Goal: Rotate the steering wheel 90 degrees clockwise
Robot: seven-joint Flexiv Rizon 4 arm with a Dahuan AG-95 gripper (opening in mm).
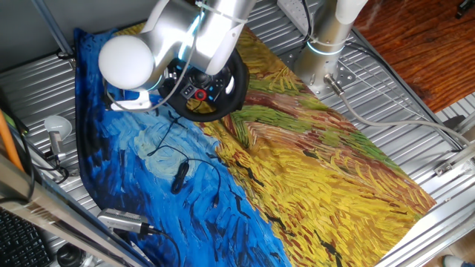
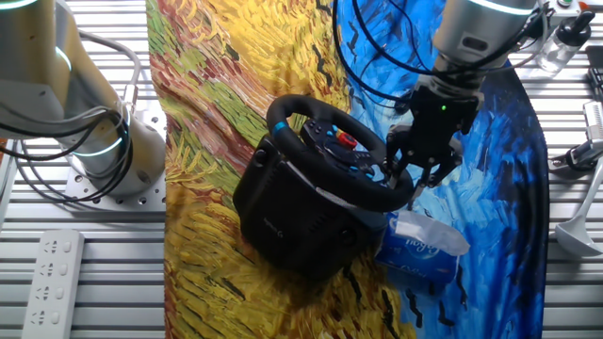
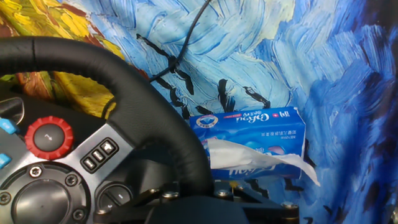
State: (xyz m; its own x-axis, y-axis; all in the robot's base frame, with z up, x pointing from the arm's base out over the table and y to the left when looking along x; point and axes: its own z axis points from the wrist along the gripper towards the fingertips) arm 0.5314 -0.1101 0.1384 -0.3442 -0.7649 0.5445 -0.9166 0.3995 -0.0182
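The black steering wheel (image 2: 283, 109) stands tilted on its base on the painted cloth; its hub carries small buttons and a red knob (image 2: 347, 140). It also shows in one fixed view (image 1: 231, 95), half hidden behind my arm. My gripper (image 2: 407, 188) reaches down onto the rim's right side, its fingers closed around the rim. In the hand view the thick rim (image 3: 130, 87) curves down between the jaws of the gripper (image 3: 193, 196), with the red knob (image 3: 48, 137) at the left.
A blue tissue pack (image 2: 419, 250) lies right beside the wheel under the gripper, also in the hand view (image 3: 249, 140). A small black cabled device (image 1: 179, 176) lies on the blue cloth. My arm base (image 2: 104, 141) stands at the left, with a power strip (image 2: 52, 273) near it.
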